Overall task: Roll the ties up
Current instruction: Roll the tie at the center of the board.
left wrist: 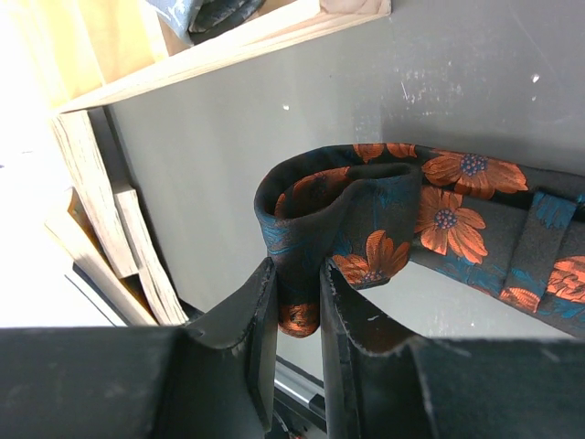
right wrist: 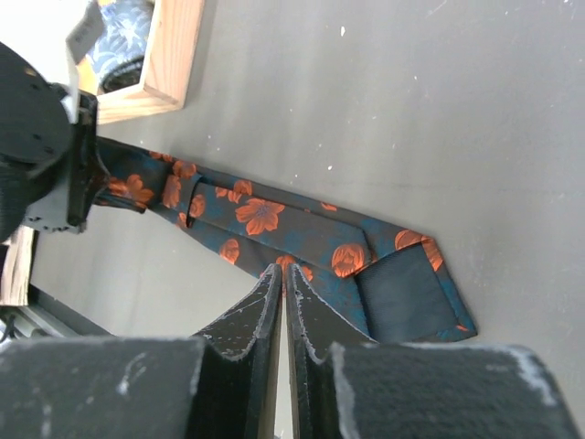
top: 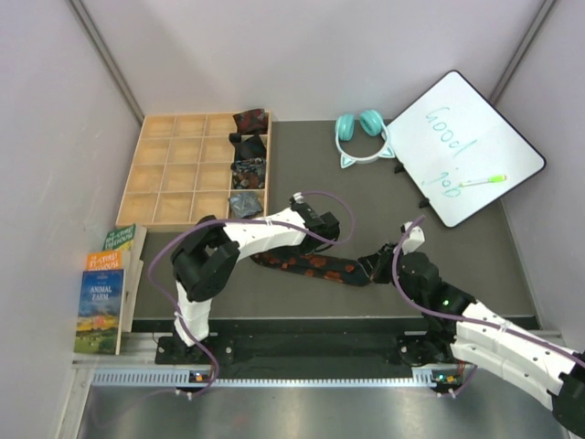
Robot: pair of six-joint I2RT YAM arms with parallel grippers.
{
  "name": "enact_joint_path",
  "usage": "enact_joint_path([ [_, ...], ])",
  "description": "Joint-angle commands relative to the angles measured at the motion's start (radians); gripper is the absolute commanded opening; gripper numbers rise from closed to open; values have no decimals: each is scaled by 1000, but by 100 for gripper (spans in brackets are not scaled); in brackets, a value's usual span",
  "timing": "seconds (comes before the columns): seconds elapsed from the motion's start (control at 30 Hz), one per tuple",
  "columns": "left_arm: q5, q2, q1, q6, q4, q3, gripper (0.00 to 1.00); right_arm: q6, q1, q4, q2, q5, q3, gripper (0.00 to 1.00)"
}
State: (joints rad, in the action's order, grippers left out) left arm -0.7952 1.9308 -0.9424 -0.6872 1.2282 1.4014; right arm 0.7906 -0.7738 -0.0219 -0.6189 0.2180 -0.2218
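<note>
1 floral tie [top: 315,265], black with orange flowers, lies stretched across the dark mat [top: 457,265], and the left arm is on it. The left gripper [left wrist: 294,274] is clamped on the tie's narrow end. In its wrist view the cloth is doubled over into a soft loop that stands just above the fingertips. A fold of the loop is caught between the 2 fingers [left wrist: 259,306], and the rest of the strip runs off to the right along the mat. That end sits near the front corner of the wooden tray [top: 169,174], though it does not touch the wood.

The right gripper [right wrist: 283,273] is at the other end, over the tie's near edge and just beside the broad pointed tip, whose dark lining faces up. Its jaws are drawn together to a thin slit with a bit of orange showing in it. They do not pinch the cloth, but I cannot tell whether they hover above it or rest against it. Between the 2 grippers the tie lies flat, with 1 short crosswise band visible partway along it.

4 rolled ties [top: 248,171] fill the right-hand column of the tray, 1 per compartment.
</note>
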Motion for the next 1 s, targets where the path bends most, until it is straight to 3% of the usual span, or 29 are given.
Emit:
enact_joint_path([
  [0.0,-41,28,-9,-21,45,48,10,22,7,-33,50,37,28,5],
  [0.53,-4,177,-99,-54,76,176,11,39,7,-18,150,66,65,4],
  [0.97,140,189,-110,11,-82,160,21,38,7,-15,159,69,68,4],
])
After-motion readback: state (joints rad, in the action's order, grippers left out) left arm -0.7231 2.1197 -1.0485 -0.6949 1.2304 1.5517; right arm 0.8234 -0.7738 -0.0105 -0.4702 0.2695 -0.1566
